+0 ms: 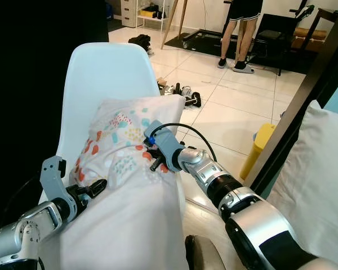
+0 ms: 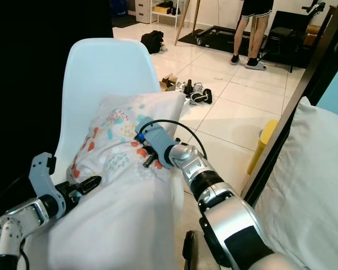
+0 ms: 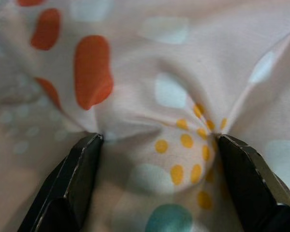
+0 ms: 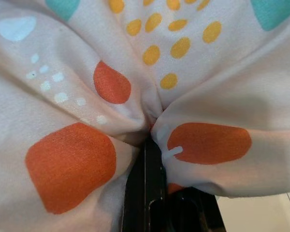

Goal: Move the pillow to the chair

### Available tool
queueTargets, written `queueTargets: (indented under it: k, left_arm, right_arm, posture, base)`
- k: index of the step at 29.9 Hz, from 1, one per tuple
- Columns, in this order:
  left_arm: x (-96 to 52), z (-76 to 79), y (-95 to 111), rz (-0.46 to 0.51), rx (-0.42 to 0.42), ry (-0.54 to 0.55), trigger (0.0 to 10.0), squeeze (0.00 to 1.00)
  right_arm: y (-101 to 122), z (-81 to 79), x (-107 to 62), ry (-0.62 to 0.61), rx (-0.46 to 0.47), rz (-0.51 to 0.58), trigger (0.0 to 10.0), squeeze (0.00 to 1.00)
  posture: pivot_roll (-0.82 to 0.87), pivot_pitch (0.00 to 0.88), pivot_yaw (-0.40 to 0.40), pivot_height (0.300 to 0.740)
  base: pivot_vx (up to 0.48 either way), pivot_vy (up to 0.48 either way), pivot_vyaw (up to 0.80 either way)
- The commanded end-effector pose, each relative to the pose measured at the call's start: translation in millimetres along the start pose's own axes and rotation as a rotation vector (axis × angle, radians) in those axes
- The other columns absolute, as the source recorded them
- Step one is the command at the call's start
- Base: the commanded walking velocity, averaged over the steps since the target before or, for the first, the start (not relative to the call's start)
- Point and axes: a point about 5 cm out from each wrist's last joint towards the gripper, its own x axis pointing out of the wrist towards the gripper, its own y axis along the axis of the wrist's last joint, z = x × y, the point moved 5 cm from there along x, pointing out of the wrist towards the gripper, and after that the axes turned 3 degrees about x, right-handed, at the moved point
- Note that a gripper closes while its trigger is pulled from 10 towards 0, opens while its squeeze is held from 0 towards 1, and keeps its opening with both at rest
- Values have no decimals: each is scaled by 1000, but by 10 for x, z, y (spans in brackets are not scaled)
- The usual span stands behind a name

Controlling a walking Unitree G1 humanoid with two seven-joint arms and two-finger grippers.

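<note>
Placement step: pillow is on the chair, top edge leaning on the backrest, lower part overhanging the seat's front edge. Right end effector is pinched tight on a fold of fabric; left end effector has fingers spread, pressed into the cloth with a bulge between them. Next, I'd judge: open the right, back both arms off, check the pillow doesn't slide forward

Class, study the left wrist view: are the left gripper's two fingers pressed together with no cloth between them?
No. The left gripper has its fingers spread apart, with a bulge of the pillow between them.
</note>
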Motion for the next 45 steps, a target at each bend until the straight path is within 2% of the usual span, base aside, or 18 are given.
queueTargets:
  k: [1, 5, 6, 7, 8, 12, 18, 21, 28, 29, 30, 31, 33, 35, 36, 38, 43, 45]
  left_arm:
    - [74, 69, -155, -59, 9, -39, 10000, 0]
    - [187, 151, -169, -45, 37, -71, 10000, 0]
    - [225, 141, -192, -46, 27, -62, 2824, 0]
    - [225, 141, -192, -46, 27, -62, 2824, 0]
    - [263, 130, -246, -61, 24, -54, 0, 0]
    - [327, 118, -325, -85, 23, -52, 0, 0]
    - [373, 70, -232, -52, 32, -35, 0, 0]
    - [394, 8, -7, 33, 33, 2, 0, 0]
    - [380, 22, 242, 141, 22, 13, 0, 0]
    - [363, 21, 358, 189, 31, 31, 0, 0]
    - [336, 26, 492, 244, 48, 52, 0, 0]
    - [292, 51, 655, 308, 91, 77, 0, 0]
    - [292, 51, 655, 308, 91, 77, 0, 0]
    - [158, 196, 1088, 468, 223, 119, 0, 0]
    - [158, 196, 1088, 468, 223, 119, 0, 0]
    - [29, 399, 1442, 598, 305, 123, 0, 0]
    - [-101, 656, 1774, 711, 430, 137, 0, 0]
    - [-263, 905, 2056, 824, 600, 189, 0, 0]
  right_arm:
    - [286, 19, 9, 4, -28, 80, 10000, 0]
    - [422, 46, -9, 6, -26, 123, 10000, 0]
    - [447, 52, -14, 7, -25, 132, 10000, 0]
    - [447, 52, -14, 7, -25, 132, 10000, 0]
    - [465, 59, -19, 7, -21, 139, 10000, 0]
    - [476, 70, -29, 6, -11, 148, 10000, 0]
    - [461, 80, -39, 6, 7, 152, 10000, 0]
    - [500, 64, -46, 16, 31, 183, 10000, 0]
    - [542, 32, -45, 39, 71, 210, 10000, 0]
    - [594, 1, -57, 73, 127, 253, 10000, 651]
    - [610, -30, -64, 102, 156, 271, 10000, 1000]
    - [614, -52, -68, 120, 179, 283, 10000, 1000]
    - [614, -52, -68, 120, 179, 283, 10000, 1000]
    - [630, -56, -80, 132, 226, 308, 10000, 1000]
    - [630, -56, -80, 132, 226, 308, 10000, 1000]
    - [659, -35, -93, 131, 275, 338, 10000, 1000]
    - [689, -15, -94, 119, 307, 357, 10000, 1000]
    - [746, 23, -108, 99, 320, 386, 10000, 1000]
  posture:
    - [7, 0, -113, 443]
    - [-6, 0, -114, 428]
    - [-12, 0, -114, 423]
    - [-12, 0, -114, 423]
    - [-20, 0, -113, 419]
    - [-34, 0, -106, 415]
    - [-32, 0, -103, 415]
    - [-25, 0, -99, 415]
    - [-18, 0, -99, 415]
    - [-15, 0, -98, 415]
    - [-15, 0, -98, 415]
    - [-16, 0, -96, 415]
    - [-16, 0, -96, 415]
    - [-13, 0, -94, 415]
    - [-13, 0, -94, 415]
    - [-1, 0, -92, 415]
    - [3, 0, -90, 415]
    - [6, 0, -84, 415]
  base:
    - [0, 0, 0]
    - [0, 0, 0]
    - [0, 0, 0]
    - [0, 0, 0]
    - [0, 0, 0]
    - [0, 0, 0]
    - [0, 0, 0]
    - [0, 0, 0]
    - [0, 0, 0]
    - [0, 0, 0]
    - [0, 0, 0]
    - [0, 0, 0]
    - [0, 0, 0]
    - [0, 0, 0]
    - [0, 0, 0]
    - [0, 0, 0]
    - [0, 0, 0]
    - [0, 0, 0]
